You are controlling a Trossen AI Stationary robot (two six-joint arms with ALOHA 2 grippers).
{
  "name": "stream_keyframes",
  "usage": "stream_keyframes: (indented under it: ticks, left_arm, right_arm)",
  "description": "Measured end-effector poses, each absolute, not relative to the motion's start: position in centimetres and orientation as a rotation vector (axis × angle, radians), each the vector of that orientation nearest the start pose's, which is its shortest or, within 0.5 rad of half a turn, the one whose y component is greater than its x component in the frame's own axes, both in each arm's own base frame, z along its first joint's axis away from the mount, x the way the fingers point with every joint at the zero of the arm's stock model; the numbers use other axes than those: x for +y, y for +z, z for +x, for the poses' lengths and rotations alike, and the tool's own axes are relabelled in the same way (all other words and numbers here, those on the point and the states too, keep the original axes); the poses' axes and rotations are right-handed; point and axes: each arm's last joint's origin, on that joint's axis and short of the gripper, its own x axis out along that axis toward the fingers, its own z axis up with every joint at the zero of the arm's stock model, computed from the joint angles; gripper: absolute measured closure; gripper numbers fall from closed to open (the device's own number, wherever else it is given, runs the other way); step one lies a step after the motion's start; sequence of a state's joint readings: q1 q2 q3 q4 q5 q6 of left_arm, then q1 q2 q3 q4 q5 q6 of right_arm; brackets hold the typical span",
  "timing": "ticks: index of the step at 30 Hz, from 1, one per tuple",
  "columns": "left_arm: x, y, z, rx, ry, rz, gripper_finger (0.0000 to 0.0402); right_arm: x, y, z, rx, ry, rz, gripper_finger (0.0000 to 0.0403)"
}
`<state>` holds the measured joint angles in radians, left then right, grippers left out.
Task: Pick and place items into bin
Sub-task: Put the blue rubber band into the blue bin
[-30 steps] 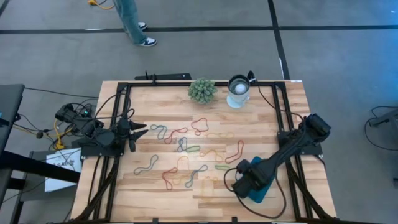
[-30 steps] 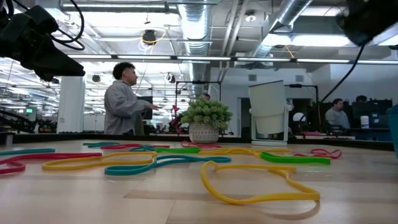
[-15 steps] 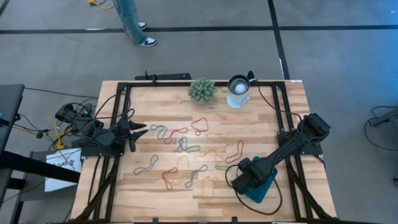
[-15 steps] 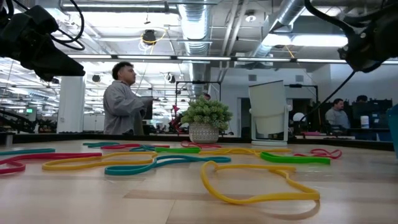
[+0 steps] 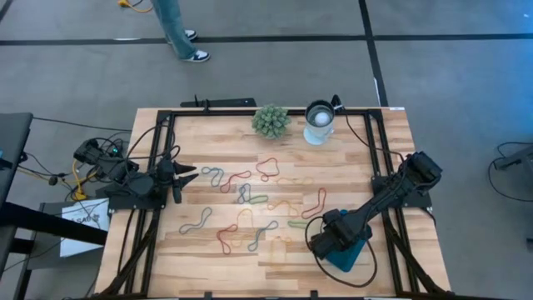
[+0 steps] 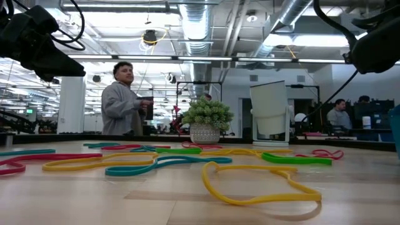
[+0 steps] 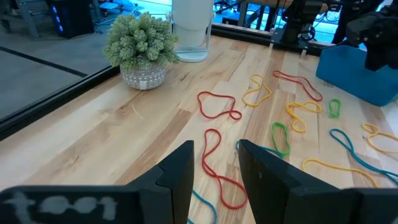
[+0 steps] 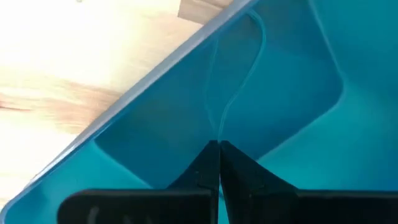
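**Right gripper over the teal bin, pinching a thin band**

The right gripper (image 8: 219,163) hangs over the teal bin (image 8: 292,93) with its fingers pressed together on a pale thin rubber band (image 8: 239,74) that trails down into the bin. The bin (image 5: 348,252) sits at the table's near right corner. The loose rubber bands (image 5: 250,200) lie scattered left of it. Far left of the bin, the left gripper (image 5: 193,173) waits, its fingers slightly parted.

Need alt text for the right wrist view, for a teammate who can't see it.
The right claw, fingers pressed together, hangs over the inside of the teal bin, pinching a thin pale rubber band that stretches from the fingertips across the bin's floor toward its far rim. Beyond the bin's pale rim lies bare wooden table.
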<state>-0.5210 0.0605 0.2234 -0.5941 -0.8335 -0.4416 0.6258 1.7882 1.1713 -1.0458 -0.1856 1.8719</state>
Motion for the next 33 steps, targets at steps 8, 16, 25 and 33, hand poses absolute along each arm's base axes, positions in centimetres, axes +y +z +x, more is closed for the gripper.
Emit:
stream_keyframes:
  ticks: [8, 16, 25, 33]
  left_arm:
    - [-1.51, 18.19, 6.94, 0.261, 0.373, -0.163, 0.0285]
    - [-1.51, 18.19, 6.94, 0.261, 0.373, -0.163, 0.0285]
    - [-1.51, 18.19, 6.94, 0.261, 0.373, -0.163, 0.0285]
    - [-1.51, 18.19, 6.94, 0.261, 0.373, -0.163, 0.0285]
  right_arm:
    - [18.18, 17.28, 24.22, 1.555, -1.028, 0.982, 0.0403]
    - [18.19, 17.29, 24.22, 1.559, -1.027, 0.985, 0.0403]
    - [18.24, 17.3, 24.28, 1.545, -1.048, 1.012, 0.0403]
    - [18.25, 17.31, 24.28, 1.548, -1.048, 1.014, 0.0402]
